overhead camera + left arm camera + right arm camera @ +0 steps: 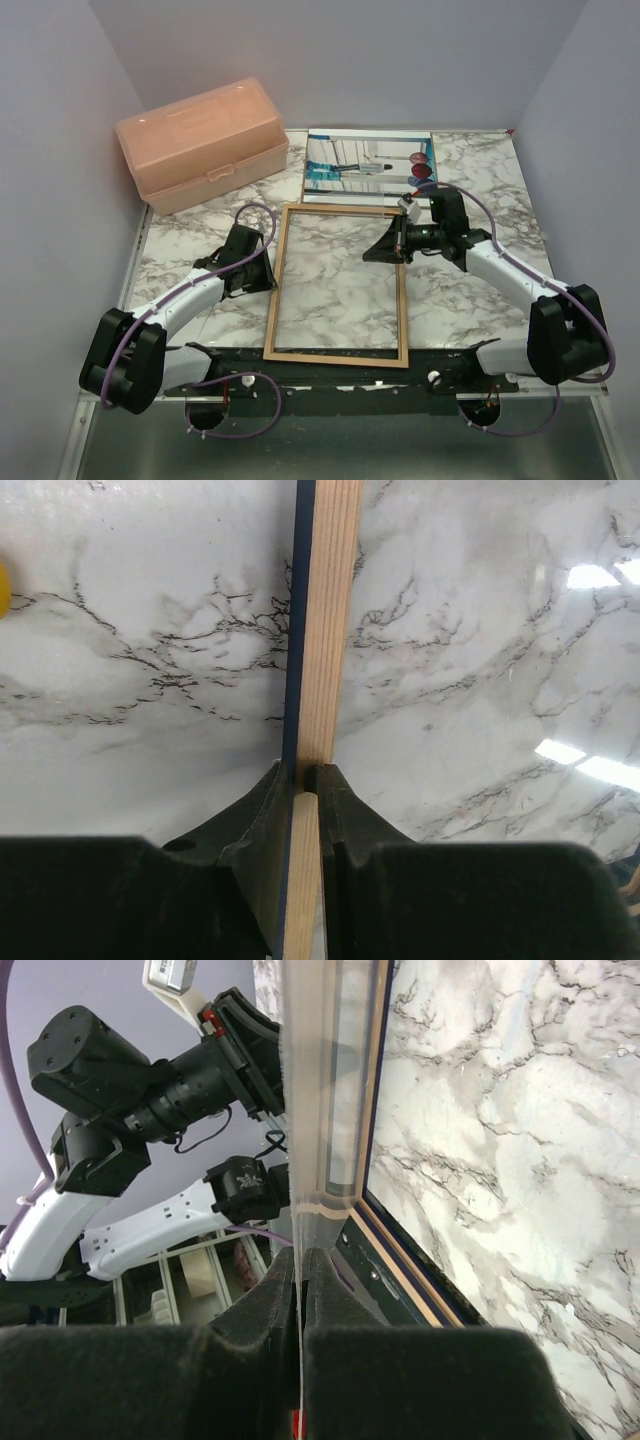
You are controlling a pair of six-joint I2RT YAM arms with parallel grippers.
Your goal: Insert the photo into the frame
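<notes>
- The photo (368,160) lies flat, picture up, at the far side of the table (470,190), just beyond the frame's far rail. Neither claw touches it.
- I judge it light, thin and bendy, and glossy enough to slide on the marble. Lying flat, it offers no edge to pinch, so it likely needs lifting at a corner or sliding to an edge. It should be held by the margin so it does not crease.
- The frame (336,357) lies mid-table, wood face up, with marble showing through its opening. No photo is in it.
- It looks stiff and light, with thin rails, and a rail is the natural place to hold it.
- The left claw (266,272) is clamped narrow on the frame's left rail. Its wrist view shows the wood strip, navy along one side, pinched between the fingers (255,820).
- The right claw (384,247) is pressed almost together, just inside the frame's right rail, on a thin clear sheet. That sheet is seen edge-on in its wrist view, and I take it for the pane (315,1110).
- The pane is probably slippery, easily scratched and breakable, so only an edge grip suits it. It is lifted free of the frame.
- The box (200,140), peach plastic, sits at the far left with its lid down. Its contents are hidden.
</notes>
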